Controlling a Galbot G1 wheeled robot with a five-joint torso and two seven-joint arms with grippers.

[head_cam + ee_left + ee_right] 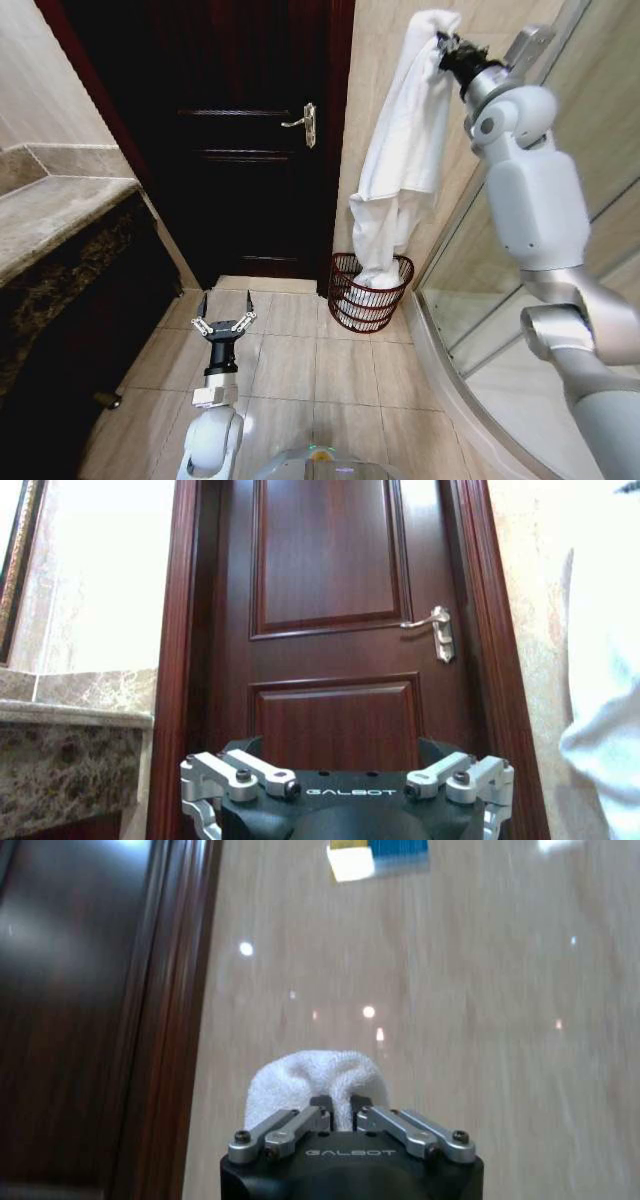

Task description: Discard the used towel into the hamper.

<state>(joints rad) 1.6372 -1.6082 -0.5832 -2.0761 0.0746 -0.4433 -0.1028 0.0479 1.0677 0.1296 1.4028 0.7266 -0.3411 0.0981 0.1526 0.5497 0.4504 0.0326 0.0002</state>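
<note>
Right gripper (441, 48) raised high by the wall, jaws clamped on the white towel (400, 160), which hangs down with its lower end inside the hamper (371, 292) beside the door (240, 130); left gripper (224, 322) low over the floor, jaws apart.

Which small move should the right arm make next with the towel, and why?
Probably lower it straight down. The right end effector grips the white towel high by the wall, and its bottom end already rests inside the hamper. The left end effector hangs open, low over the floor.
</note>
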